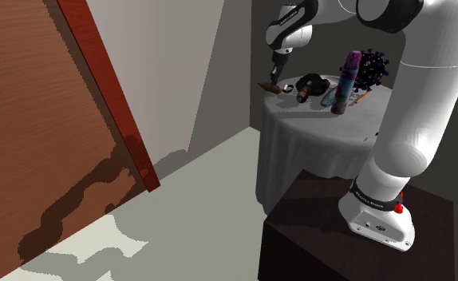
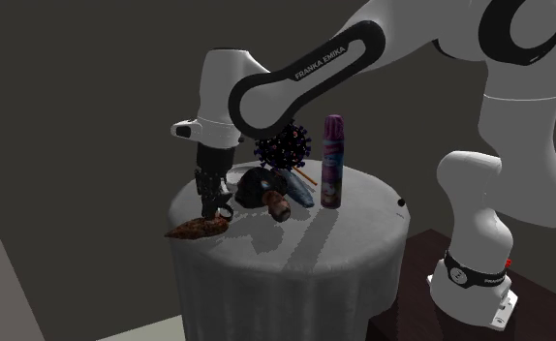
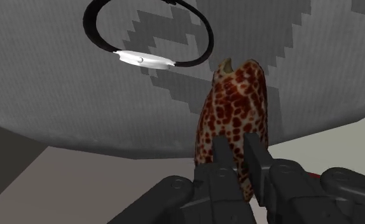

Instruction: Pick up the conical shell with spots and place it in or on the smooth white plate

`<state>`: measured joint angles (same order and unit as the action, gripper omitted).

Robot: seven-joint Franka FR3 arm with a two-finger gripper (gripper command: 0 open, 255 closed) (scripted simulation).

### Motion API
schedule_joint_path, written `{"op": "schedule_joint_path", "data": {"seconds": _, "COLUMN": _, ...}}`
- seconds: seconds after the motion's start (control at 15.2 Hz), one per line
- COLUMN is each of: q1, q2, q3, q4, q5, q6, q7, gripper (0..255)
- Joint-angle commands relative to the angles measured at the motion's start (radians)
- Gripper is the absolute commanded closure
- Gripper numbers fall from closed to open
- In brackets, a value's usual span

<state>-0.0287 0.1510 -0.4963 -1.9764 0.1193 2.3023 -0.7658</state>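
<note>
Brown spotted shell (image 3: 235,102) in hand (image 3: 237,147), black bracelet (image 3: 143,59) near

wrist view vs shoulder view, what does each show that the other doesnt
Wrist view: brown spots on the shell, clasped in the claw, and a black ring with a silver clasp. Shoulder view: the purple bottle, spiky ball, dark stand and reddish wooden panel. Both: shell, claw, draped table.

Shell (image 3: 235,108): cream, red-brown spots. Band (image 3: 146,59): black, silver clasp. Spiky ball (image 1: 371,68): dark purple. Tablecloth (image 1: 315,152): pale grey.
</note>
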Motion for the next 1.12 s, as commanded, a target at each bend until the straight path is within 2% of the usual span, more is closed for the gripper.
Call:
{"op": "schedule_joint_path", "data": {"seconds": 0.0, "q1": 0.000, "q2": 0.002, "q3": 0.000, "q4": -0.002, "q5": 0.000, "q6": -0.001, "q7": 0.000, "gripper": 0}}
{"op": "schedule_joint_path", "data": {"seconds": 0.13, "q1": -0.017, "q2": 0.066, "q3": 0.013, "q4": 0.100, "q5": 0.086, "q6": -0.055, "q7": -0.003, "gripper": 0}}
{"op": "schedule_joint_path", "data": {"seconds": 0.2, "q1": -0.021, "q2": 0.076, "q3": 0.017, "q4": 0.116, "q5": 0.097, "q6": -0.063, "q7": -0.002, "gripper": 0}}
{"op": "schedule_joint_path", "data": {"seconds": 0.66, "q1": -0.033, "q2": 0.142, "q3": 0.033, "q4": 0.098, "q5": 0.143, "q6": 0.012, "q7": -0.031, "gripper": 0}}
{"op": "schedule_joint_path", "data": {"seconds": 1.06, "q1": -0.033, "q2": 0.142, "q3": 0.033, "q4": 0.098, "q5": 0.143, "q6": 0.012, "q7": -0.031, "gripper": 0}}
